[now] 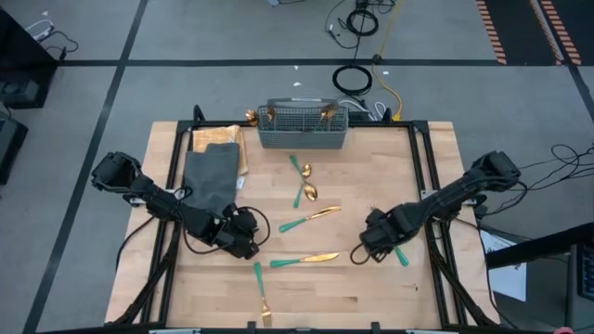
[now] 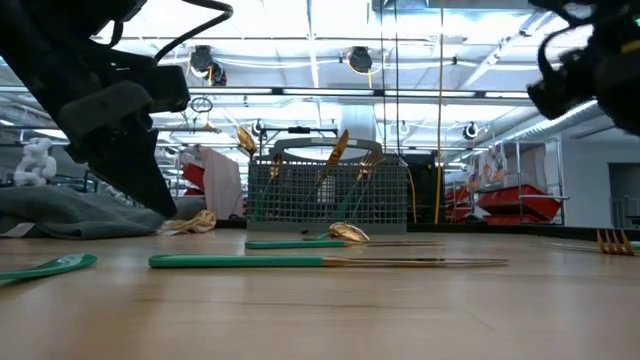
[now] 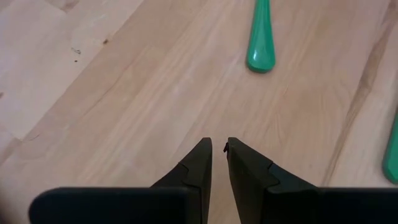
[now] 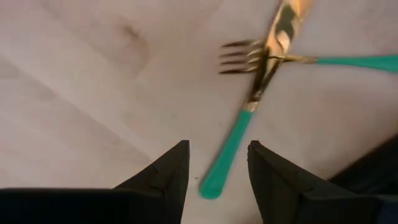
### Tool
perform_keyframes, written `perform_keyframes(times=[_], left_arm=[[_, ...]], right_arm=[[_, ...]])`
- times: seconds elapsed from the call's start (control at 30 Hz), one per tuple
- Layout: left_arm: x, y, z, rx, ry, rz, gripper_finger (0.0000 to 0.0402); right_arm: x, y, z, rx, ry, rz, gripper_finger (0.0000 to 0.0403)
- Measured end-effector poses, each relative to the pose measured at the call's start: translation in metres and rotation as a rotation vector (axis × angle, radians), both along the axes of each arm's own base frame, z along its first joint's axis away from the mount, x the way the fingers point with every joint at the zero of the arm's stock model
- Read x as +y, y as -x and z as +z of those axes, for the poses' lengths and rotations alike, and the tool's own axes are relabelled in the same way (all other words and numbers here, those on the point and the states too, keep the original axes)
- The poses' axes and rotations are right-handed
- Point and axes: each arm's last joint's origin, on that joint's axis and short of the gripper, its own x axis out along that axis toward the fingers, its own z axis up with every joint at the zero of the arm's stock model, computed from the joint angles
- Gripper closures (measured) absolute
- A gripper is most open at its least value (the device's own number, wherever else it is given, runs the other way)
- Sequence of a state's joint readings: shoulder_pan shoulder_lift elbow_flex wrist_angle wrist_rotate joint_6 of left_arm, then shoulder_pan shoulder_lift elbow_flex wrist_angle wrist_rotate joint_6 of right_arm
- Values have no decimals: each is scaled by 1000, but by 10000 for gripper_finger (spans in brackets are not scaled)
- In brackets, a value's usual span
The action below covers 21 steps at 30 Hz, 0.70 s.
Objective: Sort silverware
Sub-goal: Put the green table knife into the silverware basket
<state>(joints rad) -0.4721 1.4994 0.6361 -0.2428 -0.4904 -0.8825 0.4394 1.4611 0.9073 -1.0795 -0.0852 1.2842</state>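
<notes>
Silverware with gold heads and teal handles lies on the wooden table (image 1: 371, 297): two spoons (image 1: 304, 182), three knives (image 1: 310, 217) (image 1: 305, 260) and two forks (image 1: 263, 297). More pieces stand in the grey mesh basket (image 1: 302, 128) at the far edge. My right gripper (image 4: 217, 146) points down, open, over the handle end of a knife (image 4: 229, 152) that lies across a fork (image 4: 239, 53). My left gripper (image 3: 219, 146) hovers at the near left with only a narrow gap and nothing in it, a teal handle end (image 3: 261, 43) ahead of it.
A dark grey cloth (image 1: 212, 178) lies at the far left over a tan sheet (image 1: 234, 141). A black frame (image 1: 429, 176) borders the table. In the low view a knife (image 2: 300, 262) and a spoon (image 2: 345, 234) lie in front of the basket (image 2: 330, 195).
</notes>
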Motion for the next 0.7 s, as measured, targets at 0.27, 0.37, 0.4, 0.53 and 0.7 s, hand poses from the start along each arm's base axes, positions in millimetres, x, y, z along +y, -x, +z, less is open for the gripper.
perform_keyframes(times=[0.27, 0.37, 0.4, 0.53, 0.7], left_arm=[[0, 0, 0, 3, 5, -2, 343], [0, 0, 0, 3, 6, -2, 343], [0, 0, 0, 3, 6, -2, 343], [0, 0, 0, 4, 4, -5, 343], [0, 0, 0, 7, 1, -9, 343]], right_arm=[[-8, 16, -37, 23, 17, -40, 252], [-11, 18, -50, -11, -2, -49, 252], [-12, 18, -53, -21, -13, -51, 252], [-19, 25, -67, -20, -60, -64, 252], [-27, 26, -72, -15, -125, -62, 267]])
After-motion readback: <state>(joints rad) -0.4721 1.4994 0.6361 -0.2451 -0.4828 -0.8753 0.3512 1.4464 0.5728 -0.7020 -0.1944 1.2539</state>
